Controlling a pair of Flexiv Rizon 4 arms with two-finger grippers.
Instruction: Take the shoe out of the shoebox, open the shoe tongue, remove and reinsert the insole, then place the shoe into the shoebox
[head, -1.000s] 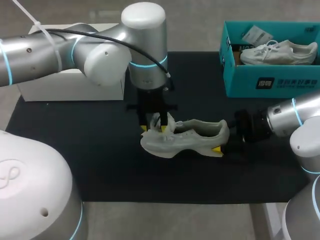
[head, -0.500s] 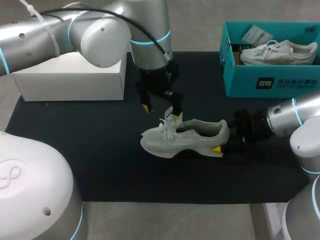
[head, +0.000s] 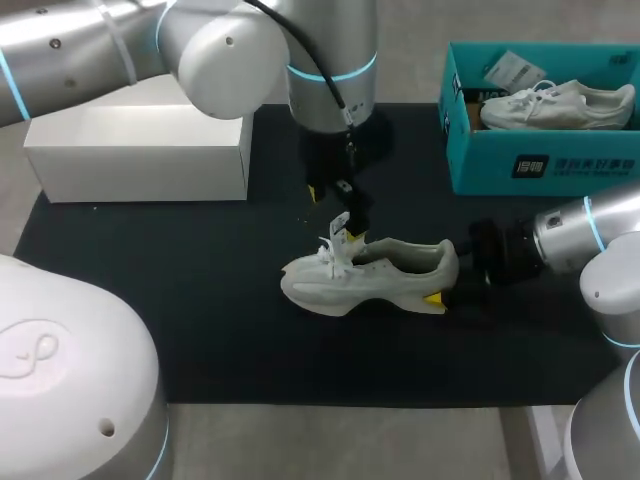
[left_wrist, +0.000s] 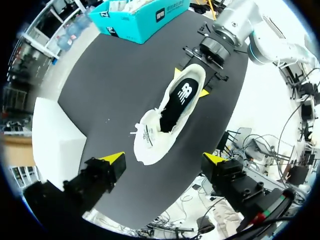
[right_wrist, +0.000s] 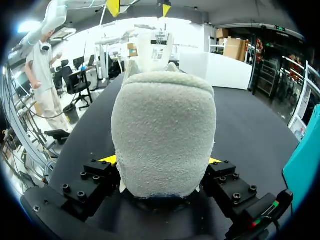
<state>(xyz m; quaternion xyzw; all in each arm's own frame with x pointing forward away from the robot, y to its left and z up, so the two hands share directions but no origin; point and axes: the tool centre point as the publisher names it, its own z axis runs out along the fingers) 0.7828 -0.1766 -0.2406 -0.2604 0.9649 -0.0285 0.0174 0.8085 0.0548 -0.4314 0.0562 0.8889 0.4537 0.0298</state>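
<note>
1. Shoe (head: 372, 276): a pale grey sneaker, out of the box. It lies on its sole mid-way along the black mat (head: 200, 300), toe to my left and heel to my right. I judge the removal step done and the tongue step in hand.
2. Far left: a plain white box (head: 140, 150) sits on the mat's edge, well apart from the shoe and not in use.
3. Left gripper (left_wrist: 164, 159): it hangs above the tongue with its fingers spread wide and holds nothing. The head view puts one yellow tip just beside the tongue, though I cannot tell whether they touch. The stance suits coming down on either the tongue or the insole.
4. Tongue (head: 340, 245): it stands upright with the laces loose around it, which leaves the mouth of the shoe open. The left wrist view shows the dark insole (left_wrist: 179, 100) seated inside, so I judge it not yet removed.
5. Right gripper (right_wrist: 160, 162): its two fingers are pressed against either side of the heel. I judge this grip to be a brace, pinning the shoe level so that work at the tongue does not drag it.
6. Far right: the teal shoebox (head: 540, 165) sits open at the mat's corner with a second white sneaker (head: 555, 105) inside. It is near the right arm for the return.
</note>
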